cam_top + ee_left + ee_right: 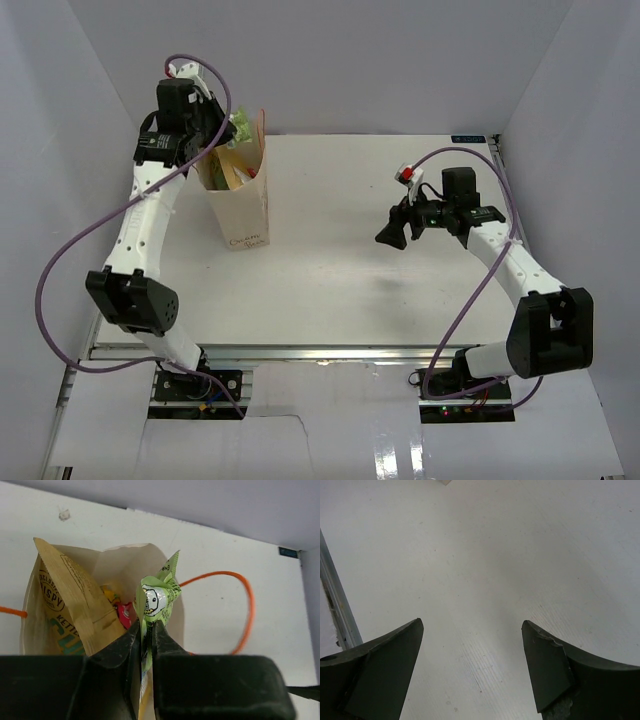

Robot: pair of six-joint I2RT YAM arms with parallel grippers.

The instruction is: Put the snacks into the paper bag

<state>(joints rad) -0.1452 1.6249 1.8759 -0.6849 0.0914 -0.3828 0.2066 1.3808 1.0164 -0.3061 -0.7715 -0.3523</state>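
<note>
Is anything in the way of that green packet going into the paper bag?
Nothing visible blocks it. The left end effector holds the green packet at the open mouth of the paper bag; the tan pouch inside leans to one side.

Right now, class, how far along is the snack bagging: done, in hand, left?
Done: the tan pouch, a pink-red packet and a yellow packet are inside the paper bag. In hand: the left fingers pinch a green packet at its mouth. Left: releasing it; no others show on the table.
</note>
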